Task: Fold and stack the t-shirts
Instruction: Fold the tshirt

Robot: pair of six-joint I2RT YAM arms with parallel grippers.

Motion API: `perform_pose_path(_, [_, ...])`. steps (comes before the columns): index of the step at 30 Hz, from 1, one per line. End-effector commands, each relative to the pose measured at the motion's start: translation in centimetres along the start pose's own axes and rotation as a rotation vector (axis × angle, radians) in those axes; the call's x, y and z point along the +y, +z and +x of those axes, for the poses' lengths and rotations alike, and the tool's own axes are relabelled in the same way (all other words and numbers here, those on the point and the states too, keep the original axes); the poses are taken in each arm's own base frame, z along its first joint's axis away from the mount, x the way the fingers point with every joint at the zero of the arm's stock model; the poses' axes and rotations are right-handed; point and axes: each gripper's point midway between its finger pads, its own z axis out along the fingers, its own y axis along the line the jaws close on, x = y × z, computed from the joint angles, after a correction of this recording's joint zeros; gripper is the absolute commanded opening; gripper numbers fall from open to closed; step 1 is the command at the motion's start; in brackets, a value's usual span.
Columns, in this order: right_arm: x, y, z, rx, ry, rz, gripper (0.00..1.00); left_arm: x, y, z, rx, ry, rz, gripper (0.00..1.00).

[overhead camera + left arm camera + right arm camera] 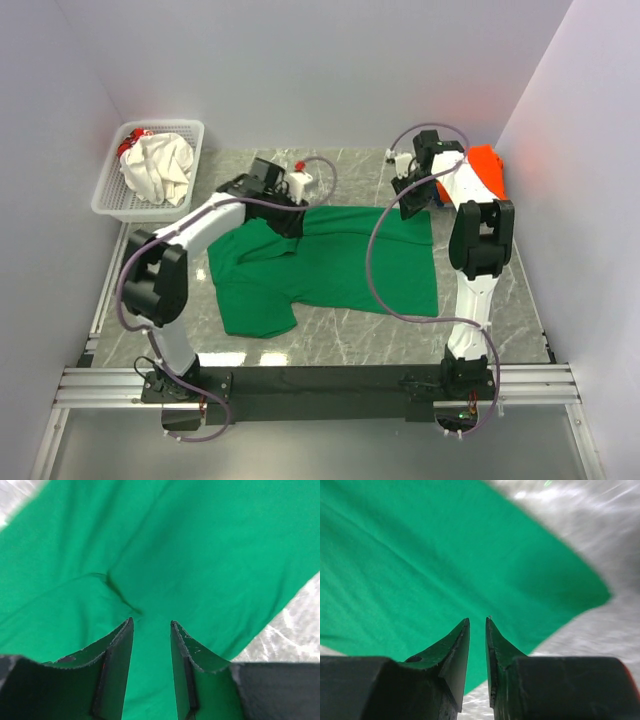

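A dark green t-shirt [330, 265] lies spread on the marble table [490, 300], with one sleeve folded toward the near left. My left gripper [288, 218] hovers over the shirt's far left edge. In the left wrist view the gripper [151, 622] is open, and only flat green cloth [200, 555] shows beneath the gap. My right gripper [410, 203] is over the shirt's far right corner. In the right wrist view the gripper [477, 619] stands narrowly open above the green cloth [420, 555], holding nothing. An orange t-shirt [487, 170] lies at the back right, behind the right arm.
A white lattice basket [112, 195] stands at the back left, holding a cream-white bundle of cloth [158, 168] and a bit of red. Walls close in on three sides. Bare marble [600, 530] shows past the shirt's corner.
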Motion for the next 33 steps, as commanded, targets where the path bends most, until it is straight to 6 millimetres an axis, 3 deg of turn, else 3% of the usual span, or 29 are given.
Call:
perform_pose_path(1, [1.2,1.3,1.2,0.039,0.045,-0.056,0.26,0.7,2.2,0.8,0.041,0.028,-0.092,0.42])
perform_pose_path(5, [0.8,2.8,1.8,0.069,0.069,-0.054,0.26,0.4,4.2,2.4,0.108,0.020,-0.131,0.44])
perform_pose_path(13, [0.1,4.2,2.6,0.106,0.083,-0.039,0.26,1.9,6.3,4.9,0.213,0.018,-0.227,0.45])
perform_pose_path(20, [-0.4,5.2,3.2,0.130,0.091,-0.028,0.26,3.1,6.5,5.6,0.244,0.020,-0.288,0.41])
perform_pose_path(28, [-0.3,5.2,3.1,0.133,0.084,-0.028,0.25,2.4,5.6,5.1,0.228,0.021,-0.275,0.35])
perform_pose_path(33, [-0.6,5.1,3.1,0.135,0.084,-0.019,0.25,1.9,6.1,6.1,0.255,0.014,-0.236,0.22])
